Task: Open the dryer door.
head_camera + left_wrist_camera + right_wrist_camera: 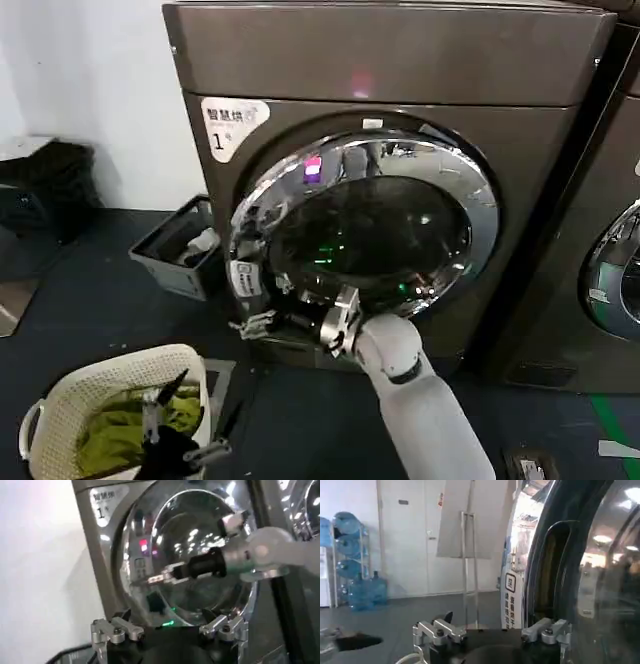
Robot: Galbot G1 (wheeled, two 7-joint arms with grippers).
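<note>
The dryer (400, 60) is dark bronze-grey with a white "1" sticker (233, 124). Its round dryer door (365, 230) has a wide chrome rim and dark glass, and its left edge seems to stand slightly off the front. My right gripper (256, 322) is at the door's lower left rim, beside the white label (243, 278). The right wrist view shows this gripper (492, 622) open, with the rim and handle recess (554, 580) beside one finger. My left gripper (183, 452) hangs low over the basket. It is open (166, 617), and its view shows the door (200, 545) and right gripper (152, 579).
A white laundry basket (60, 395) with green cloth sits on the floor at the front left. A grey crate (172, 248) stands left of the dryer. The neighbouring machine (610, 270) stands close on the right. Water bottles (362, 590) and a board stand (467, 555) are across the room.
</note>
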